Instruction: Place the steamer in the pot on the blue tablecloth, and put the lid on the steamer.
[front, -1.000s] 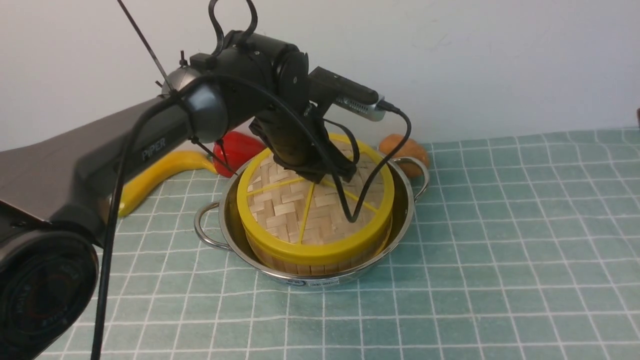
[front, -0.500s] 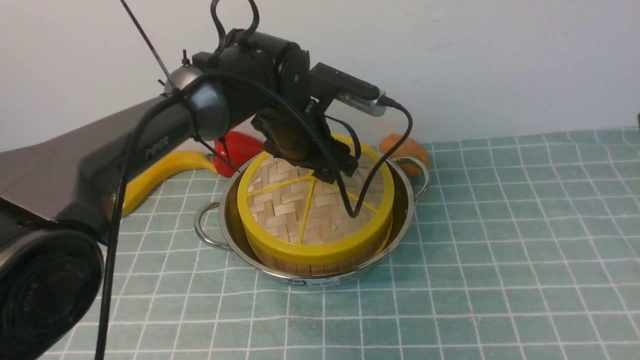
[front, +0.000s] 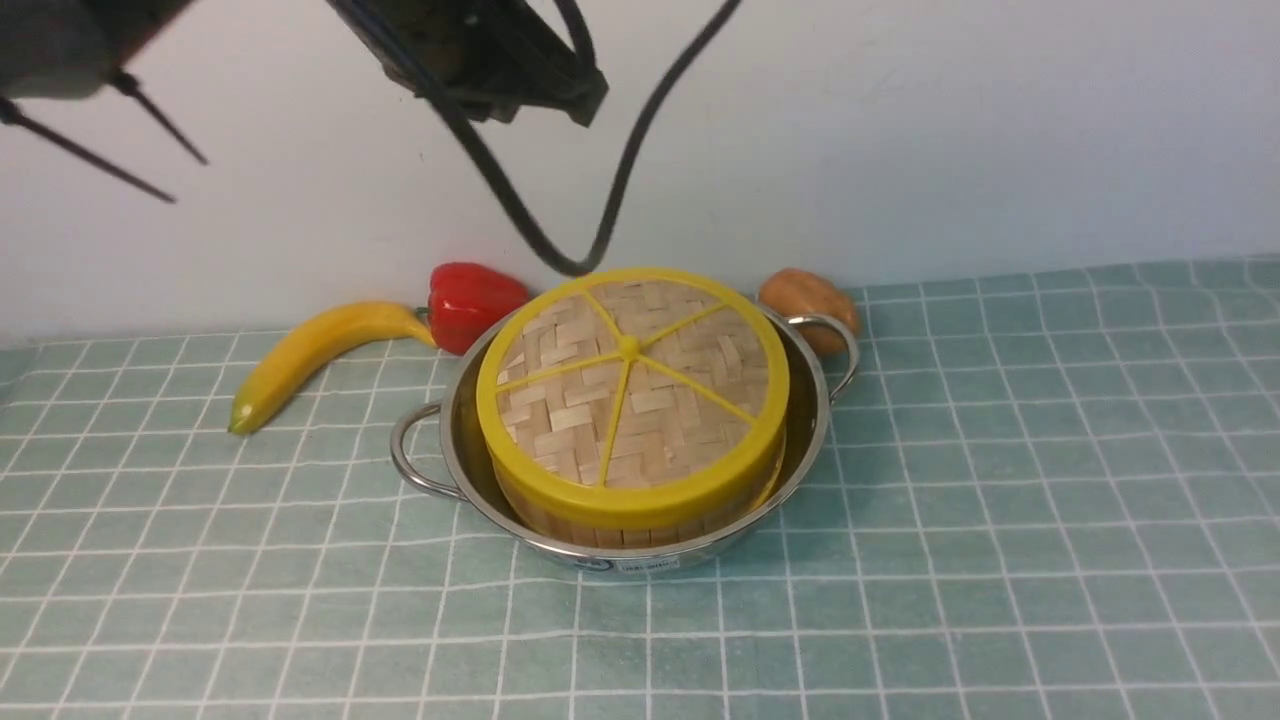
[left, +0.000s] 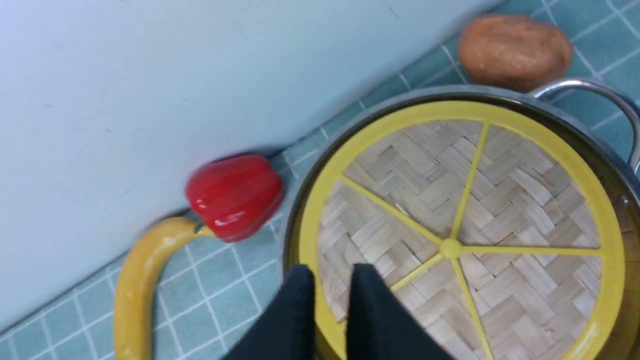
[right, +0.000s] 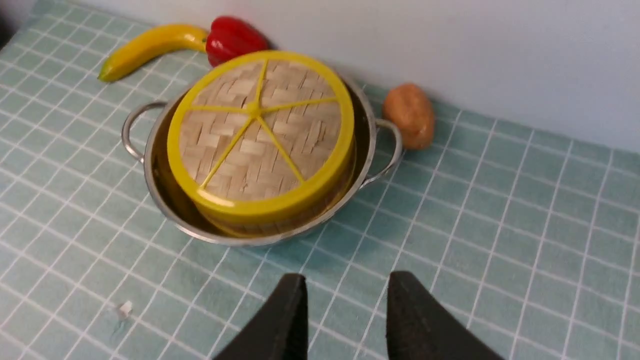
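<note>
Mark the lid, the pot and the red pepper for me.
lid (front: 628, 347), front view, on its centre knob.
pot (front: 625, 564), front view, on the near wall at the label.
red pepper (front: 476, 300), front view, on the middle of its body.

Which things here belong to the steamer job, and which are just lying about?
Part of the job: pot, steamer, lid, blue tablecloth.
Lying about: banana, red pepper, potato.

We find the left arm blurred and cropped by the top edge. The label on the pot is unreadable. The lid hides the inside of the steamer.
</note>
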